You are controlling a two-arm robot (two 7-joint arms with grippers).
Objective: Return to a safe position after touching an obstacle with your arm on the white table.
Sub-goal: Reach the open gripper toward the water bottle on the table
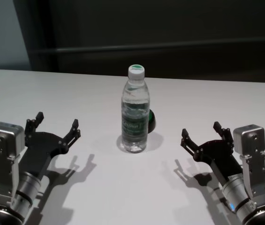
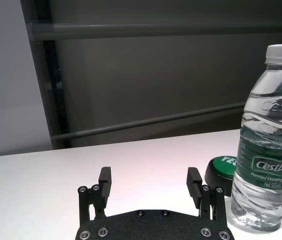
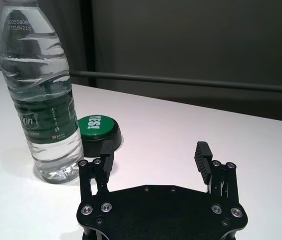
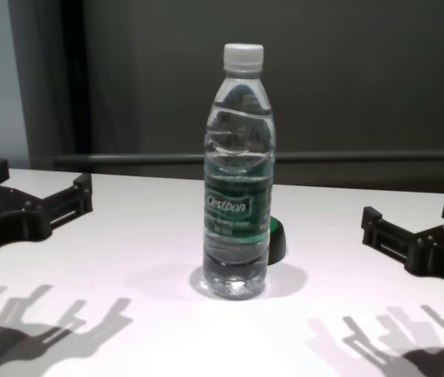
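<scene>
The obstacle, a clear water bottle (image 1: 135,114) with a white cap and green label, stands upright at the middle of the white table (image 1: 52,93). It also shows in the chest view (image 4: 239,173), the left wrist view (image 2: 269,145) and the right wrist view (image 3: 43,100). My left gripper (image 1: 57,125) is open and empty, above the table to the bottle's left, apart from it. My right gripper (image 1: 203,132) is open and empty, to the bottle's right, apart from it. They also show in the wrist views, left (image 2: 150,186) and right (image 3: 155,152).
A small black-and-green dome (image 1: 150,121) sits on the table just behind the bottle, touching or nearly touching it; it shows in the right wrist view (image 3: 98,127) too. A dark wall with a rail stands behind the table's far edge (image 1: 207,78).
</scene>
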